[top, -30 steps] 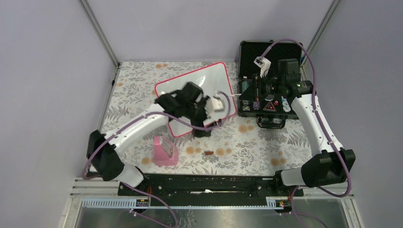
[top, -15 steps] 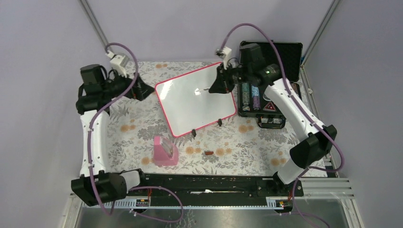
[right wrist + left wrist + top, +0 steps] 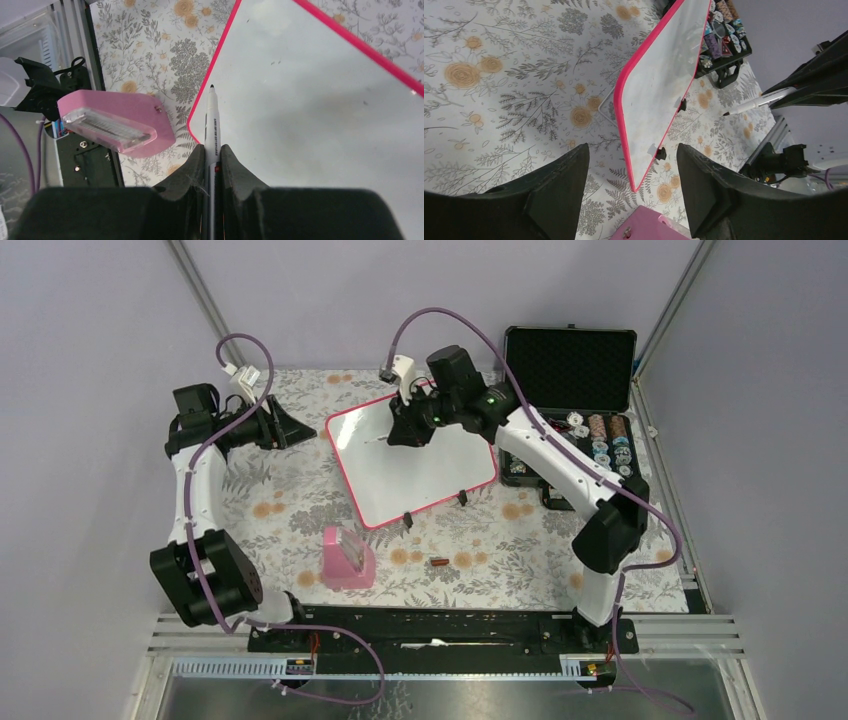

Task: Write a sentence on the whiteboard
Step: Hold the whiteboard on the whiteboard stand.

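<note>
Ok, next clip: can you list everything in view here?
whiteboard: 1, white, pink-red frame, centre, no writing readable
marker: 1, white, dark tip, held over whiteboard
pink block: 1, pink, in front of whiteboard
small piece: 1, brown, right of pink block
case: 1, black, open, far right
tablecloth: 1, floral, under everything
left gripper: 1, black, open, left of whiteboard
right gripper: 1, black, shut on marker

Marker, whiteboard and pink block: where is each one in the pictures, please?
marker [image 3: 213, 127], right wrist view, middle of its white barrel.
whiteboard [image 3: 425, 465], top view, bare white surface.
pink block [image 3: 347, 558], top view, its upper face.
</note>
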